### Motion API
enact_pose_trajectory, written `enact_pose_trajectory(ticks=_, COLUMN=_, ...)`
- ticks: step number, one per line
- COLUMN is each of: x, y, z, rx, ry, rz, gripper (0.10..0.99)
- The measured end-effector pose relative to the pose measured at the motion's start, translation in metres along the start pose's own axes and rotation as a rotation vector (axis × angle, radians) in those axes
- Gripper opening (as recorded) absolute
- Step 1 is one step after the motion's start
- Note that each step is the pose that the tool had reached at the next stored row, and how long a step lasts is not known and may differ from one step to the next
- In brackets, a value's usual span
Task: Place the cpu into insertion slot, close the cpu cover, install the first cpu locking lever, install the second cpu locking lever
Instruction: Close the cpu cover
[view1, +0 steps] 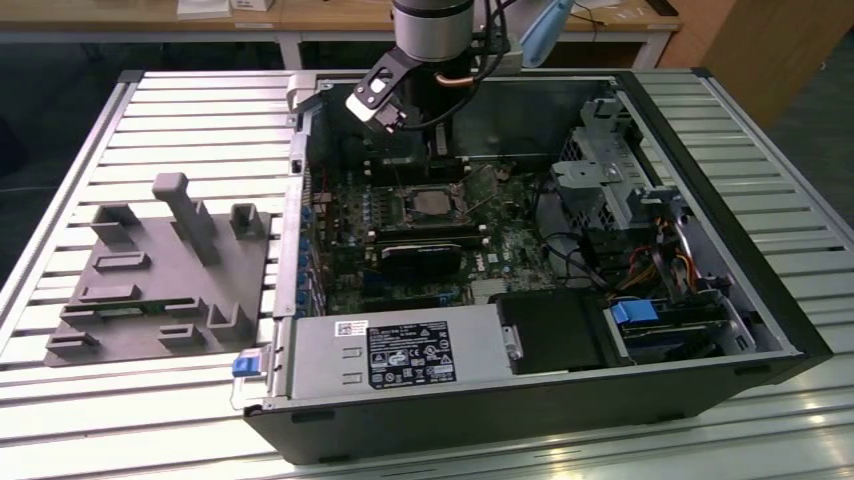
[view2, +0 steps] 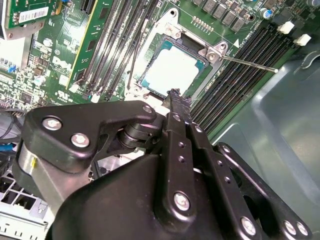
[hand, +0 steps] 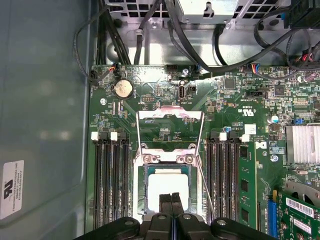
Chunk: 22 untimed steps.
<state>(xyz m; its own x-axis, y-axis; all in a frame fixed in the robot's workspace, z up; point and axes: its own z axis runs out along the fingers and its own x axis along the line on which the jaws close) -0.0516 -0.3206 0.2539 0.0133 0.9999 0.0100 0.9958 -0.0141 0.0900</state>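
Observation:
The cpu (hand: 167, 186) lies flat in the insertion slot (hand: 141, 190), its silver-grey top facing up, and it also appears in the second wrist view (view2: 172, 72). The cpu cover (hand: 170, 115) is swung open, away from the slot, and the green board shows through its cut-out. One thin wire locking lever (hand: 206, 192) runs beside the slot, unlatched; it sticks out as a rod (view2: 250, 63) in the second wrist view. My gripper (hand: 171, 201) (view2: 175, 95) hangs just above the chip's edge, fingers pressed together and empty. In the exterior view the gripper (view1: 437, 152) is inside the case, above the slot (view1: 420, 203).
Black memory slots (hand: 107, 185) flank the socket on both sides. Cables (hand: 165, 30) hang along the case wall beyond the cover. A power supply (view1: 387, 355) and drive cage (view1: 614, 170) crowd the case. A grey fixture block (view1: 160, 270) sits outside at the exterior view's left.

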Motion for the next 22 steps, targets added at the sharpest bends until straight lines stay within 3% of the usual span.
enact_pose_trajectory(ticks=12, x=0.0000, y=-0.0002, z=-0.0001, rx=0.000, ry=0.0001, rz=0.000, gripper=0.102)
enact_pose_trajectory(ticks=22, x=0.0001, y=0.0006, z=-0.0094, rx=-0.001, ry=0.0002, rz=0.000, gripper=0.102)
